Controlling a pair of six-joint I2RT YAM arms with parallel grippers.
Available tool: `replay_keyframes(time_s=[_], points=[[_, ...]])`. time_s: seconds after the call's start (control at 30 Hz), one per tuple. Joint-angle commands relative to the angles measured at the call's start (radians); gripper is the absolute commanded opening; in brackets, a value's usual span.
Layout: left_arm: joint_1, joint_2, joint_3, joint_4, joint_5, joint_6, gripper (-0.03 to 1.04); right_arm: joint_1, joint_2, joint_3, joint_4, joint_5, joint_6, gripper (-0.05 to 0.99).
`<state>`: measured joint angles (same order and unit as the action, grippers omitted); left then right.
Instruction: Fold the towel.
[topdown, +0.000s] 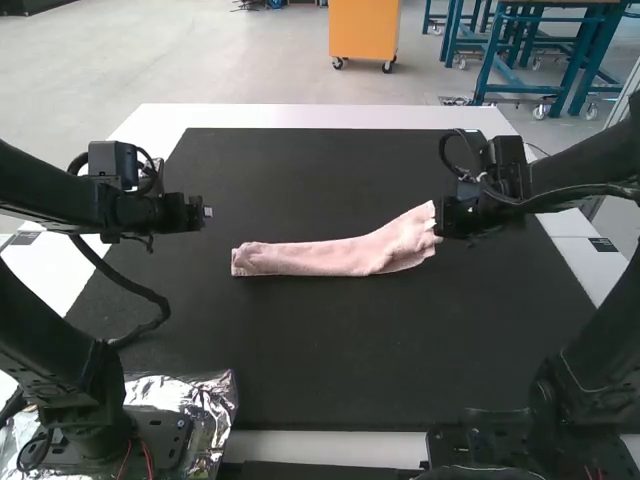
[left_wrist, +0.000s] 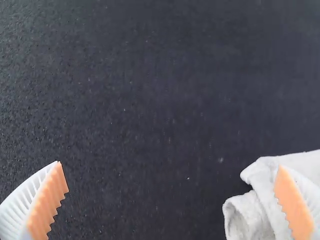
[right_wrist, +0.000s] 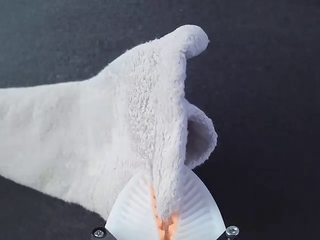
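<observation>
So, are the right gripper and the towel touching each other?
Touching. The right wrist view shows it: an edge of the towel is pinched between the white ribbed fingers of the right gripper.

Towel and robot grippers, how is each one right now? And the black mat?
Towel: bunched lengthwise into a long, narrow strip, one end pinched.
Left gripper: open, fingers wide apart.
Right gripper: closed on the towel's edge.
Black mat: lying flat.

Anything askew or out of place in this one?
Crumpled foil around the left arm's base looks out of place. The towel is a bent strip, its end flared unevenly where the right gripper pinches it.
</observation>
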<state>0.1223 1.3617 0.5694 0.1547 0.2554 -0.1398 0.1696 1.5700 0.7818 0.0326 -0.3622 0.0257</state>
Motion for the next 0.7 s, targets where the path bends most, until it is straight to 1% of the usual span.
replay_keyframes(time_s=[0.0,0.1,0.17,0.27,0.53,0.67], points=[[0.005,-0.03,0.021,0.013,0.005,0.0,0.97,0.12,0.01,0.037,0.026,-0.034,0.069,-0.02],[0.007,-0.032,0.018,0.013,0.004,0.002,0.97,0.229,0.058,0.066,0.039,-0.014,0.094,-0.02],[0.007,-0.03,0.017,0.014,0.004,0.0,0.97,0.284,0.091,0.093,0.049,-0.011,0.103,-0.02],[0.007,-0.032,0.014,0.014,-0.002,0.002,0.97,0.357,0.142,0.139,0.066,0.011,0.122,-0.02],[0.007,-0.03,0.009,0.023,-0.024,0.014,0.97,0.487,0.292,0.283,0.086,0.02,0.138,-0.02],[0.019,-0.032,-0.008,0.029,-0.028,0.017,0.97,0.536,0.371,0.358,0.087,0.02,0.145,-0.02]])
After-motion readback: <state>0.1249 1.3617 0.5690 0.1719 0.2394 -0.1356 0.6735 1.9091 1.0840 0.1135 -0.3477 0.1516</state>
